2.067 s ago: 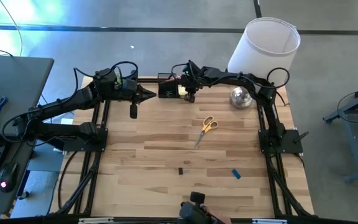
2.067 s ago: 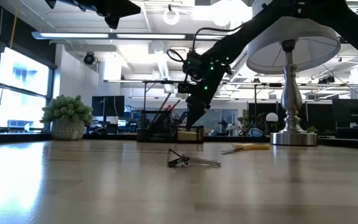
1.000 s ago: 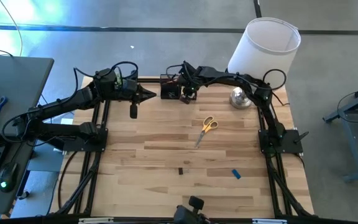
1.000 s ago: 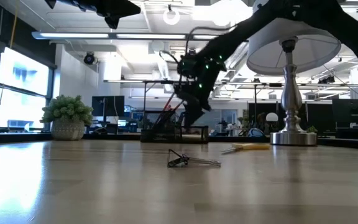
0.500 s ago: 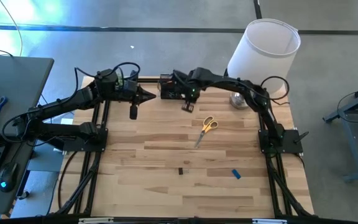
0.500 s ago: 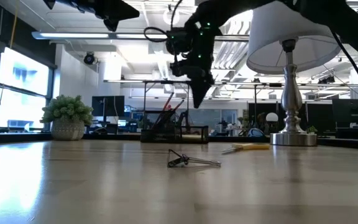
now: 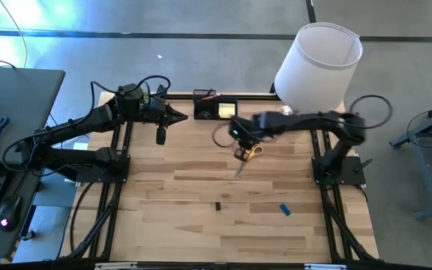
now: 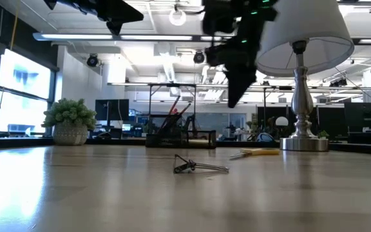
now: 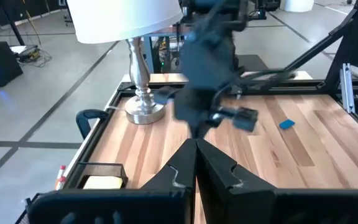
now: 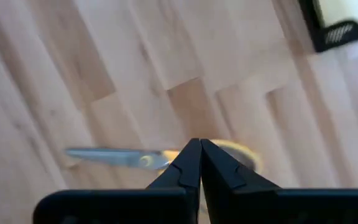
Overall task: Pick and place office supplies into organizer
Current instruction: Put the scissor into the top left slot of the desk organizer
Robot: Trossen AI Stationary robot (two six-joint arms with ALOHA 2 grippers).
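The black organizer (image 7: pixel 216 111) stands at the table's far edge with a yellow sticky-note pad in its tray; it also shows in the low view (image 8: pixel 179 138) and the left wrist view (image 9: pixel 101 180). Yellow-handled scissors (image 7: pixel 249 155) lie flat mid-table. My right gripper (image 7: pixel 240 154) hangs shut in the air just above them (image 8: pixel 234 98); its wrist view shows the shut gripper (image 10: pixel 195 147) over the scissors (image 10: pixel 123 157). A black clip (image 7: pixel 218 205) and a small blue block (image 7: pixel 284 210) lie nearer the near edge. My left gripper (image 7: pixel 177 114) waits shut, raised, left of the organizer.
A white-shaded lamp (image 7: pixel 317 54) stands on its silver base at the far right corner. A small green plant (image 8: pixel 69 121) shows at the far left in the low view. Bare wood lies between the scissors and the clip (image 8: pixel 192 166).
My right gripper has risen from the organizer and swung toward the table's near edge and right, ending over the scissors. Its fingers stay shut. The scissors, clip and blue block have not moved.
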